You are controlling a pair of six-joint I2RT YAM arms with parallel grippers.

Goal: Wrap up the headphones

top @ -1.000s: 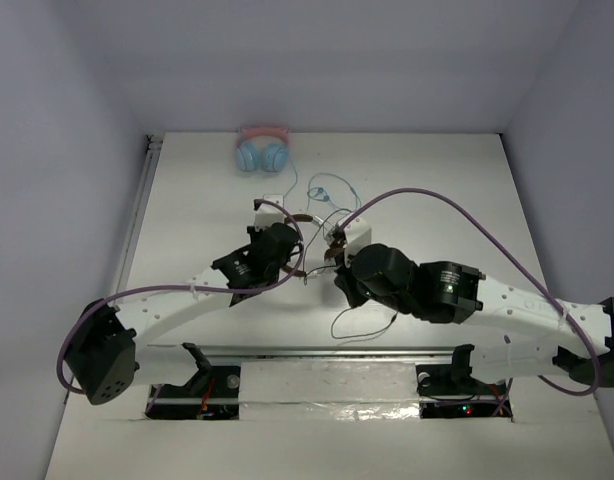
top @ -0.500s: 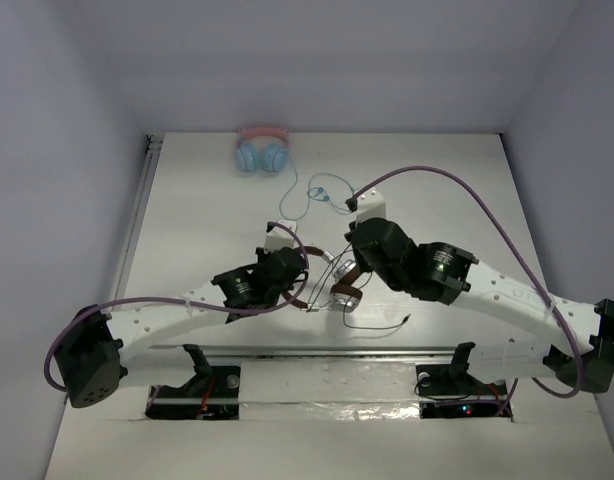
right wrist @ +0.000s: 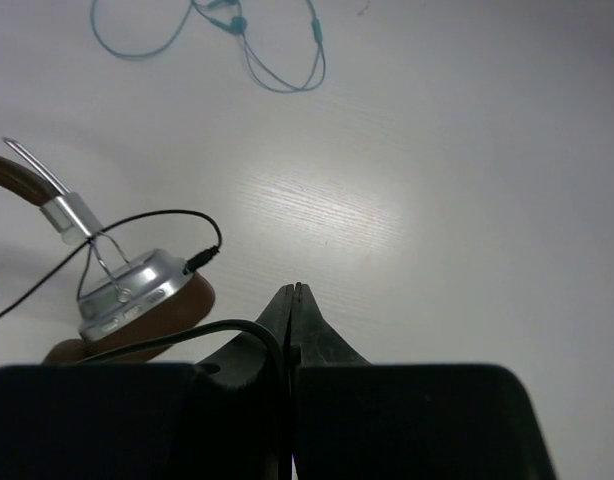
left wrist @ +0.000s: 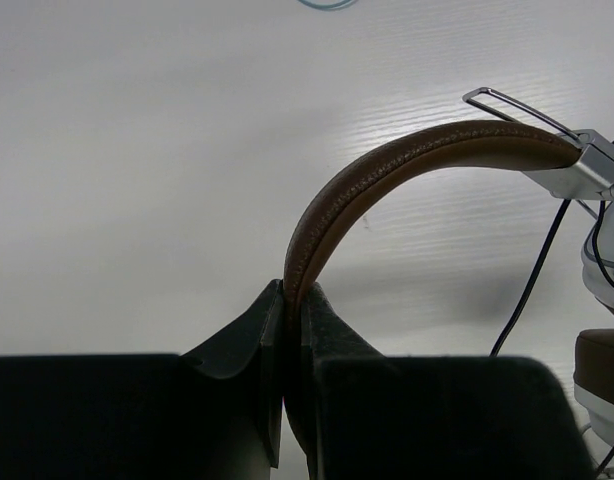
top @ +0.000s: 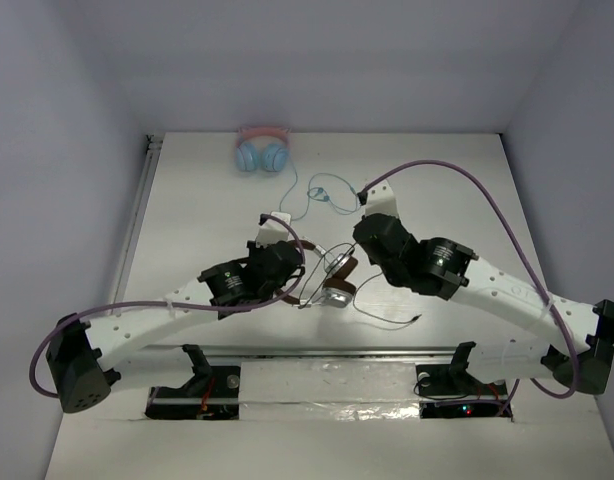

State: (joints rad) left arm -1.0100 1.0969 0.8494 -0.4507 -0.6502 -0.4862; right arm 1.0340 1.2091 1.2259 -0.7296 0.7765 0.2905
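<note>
The headphones hang between both arms near the table's middle. Their brown headband arches up out of my left gripper, which is shut on it. A silver and brown ear cup shows at the left of the right wrist view, with the thin dark cable plugged into it. My right gripper is shut, and a stretch of that cable runs into its jaws. In the top view the left gripper and right gripper flank the ear cups, and the cable's loose end trails right.
Pink-and-light-blue headphones lie at the table's far edge. Their blue cable loops toward the middle, just beyond my right arm, and also shows as blue cable in the right wrist view. A metal rail runs along the near edge.
The right arm swung away from the near edge toward the far right, and the cable's loose tail shifted right. The left gripper and headphones moved slightly nearer.
</note>
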